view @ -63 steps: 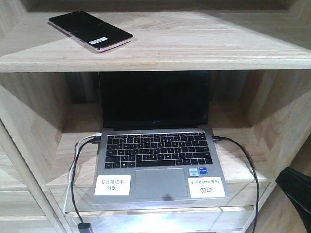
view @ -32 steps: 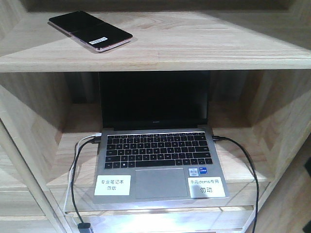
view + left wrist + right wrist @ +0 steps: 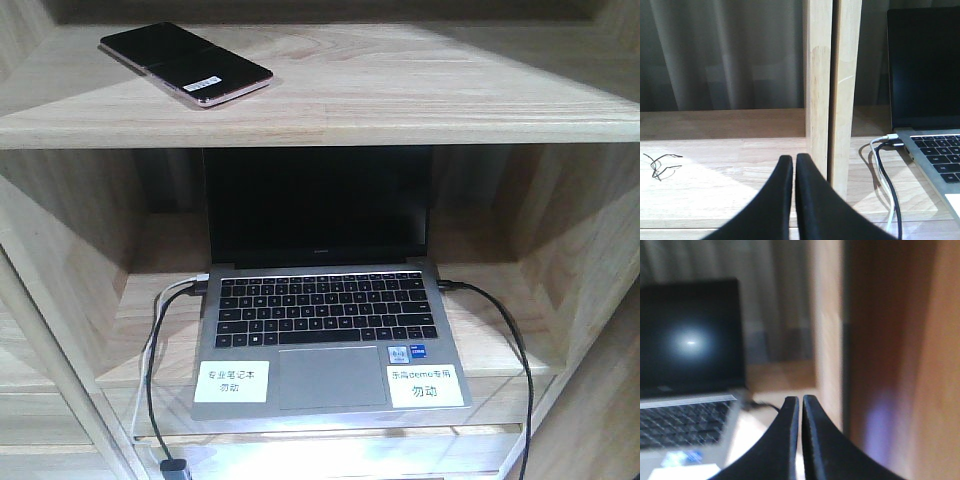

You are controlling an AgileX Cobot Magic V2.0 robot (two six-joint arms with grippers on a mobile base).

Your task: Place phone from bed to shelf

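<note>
The phone (image 3: 186, 64), a glossy black slab with a rose-gold edge and a small white sticker, lies flat on the pale wood shelf (image 3: 400, 90) at its left end in the front view. No gripper touches it. The bed is out of view. My left gripper (image 3: 794, 159) is shut and empty, low in front of a wooden upright (image 3: 832, 90) left of the laptop. In its own blurred wrist view my right gripper (image 3: 800, 401) is shut and empty, to the right of the laptop and beside a shelf side wall. Neither gripper shows in the front view.
An open grey laptop (image 3: 325, 330) with black keys sits in the compartment under the shelf, with cables (image 3: 155, 350) plugged in at both sides. Wooden side walls (image 3: 585, 250) close the compartment. A small tangle of wire (image 3: 660, 165) lies on the board to the left.
A dark shape at the lower right edge of the front view a second ago has left the picture. The phone and laptop have not moved.
</note>
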